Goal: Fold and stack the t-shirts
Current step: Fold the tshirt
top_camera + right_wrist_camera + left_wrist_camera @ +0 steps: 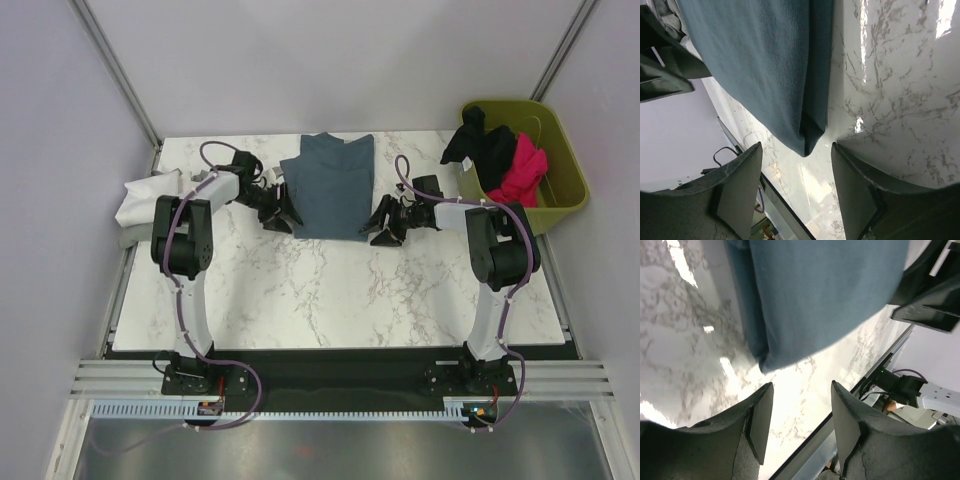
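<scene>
Slate t-shirt (328, 185) lies part-folded; my left fingers (759, 422) and right fingers (741, 192) hang released, empty, at its near corners. Black shirt, pink shirt (525, 170) await folding, I judge.

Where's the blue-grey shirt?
Top view: the blue-grey shirt lies folded at the far middle of the table, between the left gripper and the right gripper, both open at its near corners.

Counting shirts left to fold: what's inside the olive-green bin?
A black t-shirt and a magenta-pink t-shirt, heaped toward the left side of the bin; anything beneath them is covered.
</scene>
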